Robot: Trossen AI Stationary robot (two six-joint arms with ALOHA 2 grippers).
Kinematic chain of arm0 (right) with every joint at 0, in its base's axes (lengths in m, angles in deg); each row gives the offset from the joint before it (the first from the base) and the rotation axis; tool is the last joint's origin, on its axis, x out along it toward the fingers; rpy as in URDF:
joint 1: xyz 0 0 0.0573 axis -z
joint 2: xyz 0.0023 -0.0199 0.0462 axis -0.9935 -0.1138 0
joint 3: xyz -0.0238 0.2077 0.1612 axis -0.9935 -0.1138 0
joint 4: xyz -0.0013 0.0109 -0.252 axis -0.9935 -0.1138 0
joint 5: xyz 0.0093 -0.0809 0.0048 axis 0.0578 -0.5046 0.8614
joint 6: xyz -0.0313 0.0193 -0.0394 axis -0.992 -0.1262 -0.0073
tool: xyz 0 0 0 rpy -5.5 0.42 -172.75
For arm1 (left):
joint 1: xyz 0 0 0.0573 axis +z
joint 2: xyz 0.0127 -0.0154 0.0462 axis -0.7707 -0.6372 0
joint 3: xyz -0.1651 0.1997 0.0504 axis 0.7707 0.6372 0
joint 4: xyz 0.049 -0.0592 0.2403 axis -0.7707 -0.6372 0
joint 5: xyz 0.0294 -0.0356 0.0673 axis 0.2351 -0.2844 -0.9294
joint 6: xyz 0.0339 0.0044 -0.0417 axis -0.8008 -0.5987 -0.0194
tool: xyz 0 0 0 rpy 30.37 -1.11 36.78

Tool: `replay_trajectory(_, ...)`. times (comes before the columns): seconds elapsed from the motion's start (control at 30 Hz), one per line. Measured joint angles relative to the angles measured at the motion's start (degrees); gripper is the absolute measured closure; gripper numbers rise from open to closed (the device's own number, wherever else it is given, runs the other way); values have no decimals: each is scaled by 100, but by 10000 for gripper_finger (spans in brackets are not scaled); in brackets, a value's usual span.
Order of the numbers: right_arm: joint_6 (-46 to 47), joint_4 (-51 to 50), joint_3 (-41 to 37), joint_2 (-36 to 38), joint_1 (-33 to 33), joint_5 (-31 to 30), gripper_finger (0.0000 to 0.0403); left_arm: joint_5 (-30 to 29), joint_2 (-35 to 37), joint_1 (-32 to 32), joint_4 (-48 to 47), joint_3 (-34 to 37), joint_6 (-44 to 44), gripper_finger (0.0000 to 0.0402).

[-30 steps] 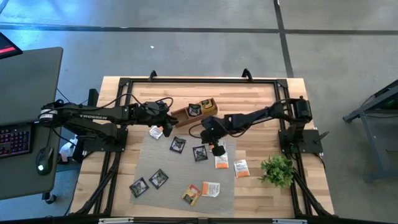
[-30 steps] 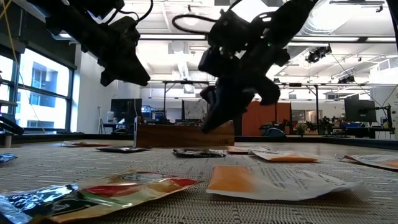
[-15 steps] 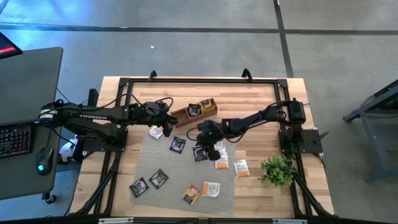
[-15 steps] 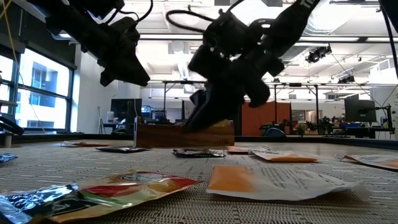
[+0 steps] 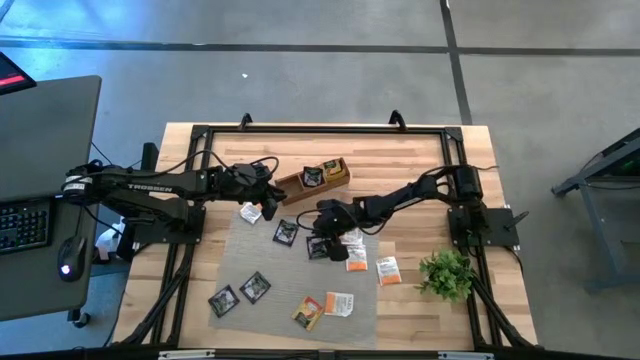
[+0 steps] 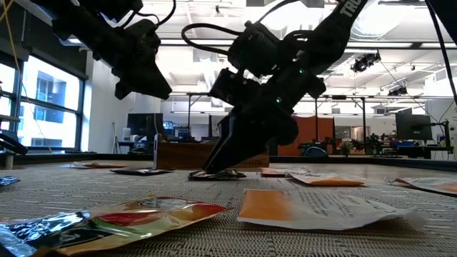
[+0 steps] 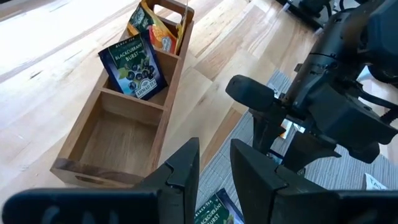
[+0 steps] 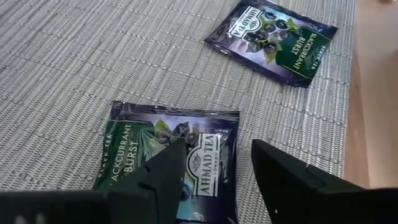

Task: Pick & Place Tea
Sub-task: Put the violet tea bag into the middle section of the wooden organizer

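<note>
Tea sachets lie flat on a grey mat (image 5: 250,265). My right gripper (image 5: 322,240) is open and tipped down over a black sachet (image 8: 155,155), one finger (image 8: 168,163) over its face and the other past its edge. A second black sachet (image 8: 270,37) lies just beyond. My left gripper (image 7: 214,165) hovers open near a wooden box (image 7: 124,118), nothing between its fingers. The box (image 5: 313,178) holds a black sachet (image 7: 134,68) and an orange one (image 7: 152,28), both standing upright. My right gripper comes at the black sachet (image 6: 214,175) slanting down from the table's right, with its fingertips low over the mat. I cannot tell whether they touch the sachet, which lies flat.
More sachets, black, orange and white, lie over the mat's near half (image 5: 325,305). A white one (image 5: 250,212) lies under my left arm. A small green plant (image 5: 447,272) stands at the near right. A black metal frame (image 5: 320,128) borders the table.
My right gripper has sunk toward the mat and gone slightly toward the table's left, over the black sachet. Its fingers have opened on the way down. The black sachet under my right gripper has shifted slightly left; the other sachets have stayed where they were.
</note>
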Motion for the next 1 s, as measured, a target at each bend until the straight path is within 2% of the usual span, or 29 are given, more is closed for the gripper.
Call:
replay_trajectory(0.13,-60,-75,-24,-20,4,123,252,-5,0,0,-23,0,-2,312)
replay_trajectory(0.47,-9,-46,-62,-22,55,381,389,-1,0,1,-42,0,-37,312)
replay_trajectory(0.6,76,54,-81,21,67,544,386,374,0,0,-39,0,-358,312)
replay_trajectory(0.7,147,16,-99,218,87,570,383,750,-17,-2,-33,0,-448,312)
replay_trajectory(0.8,119,-131,-134,547,98,500,394,882,-169,-2,-41,0,-435,312)
replay_trajectory(0.9,-230,-256,-142,936,107,-95,397,882,-250,-2,-4,1,-400,312)
replay_trajectory(1.0,-1011,-122,-109,1313,111,-1459,388,805,-433,-2,3,0,-397,312)
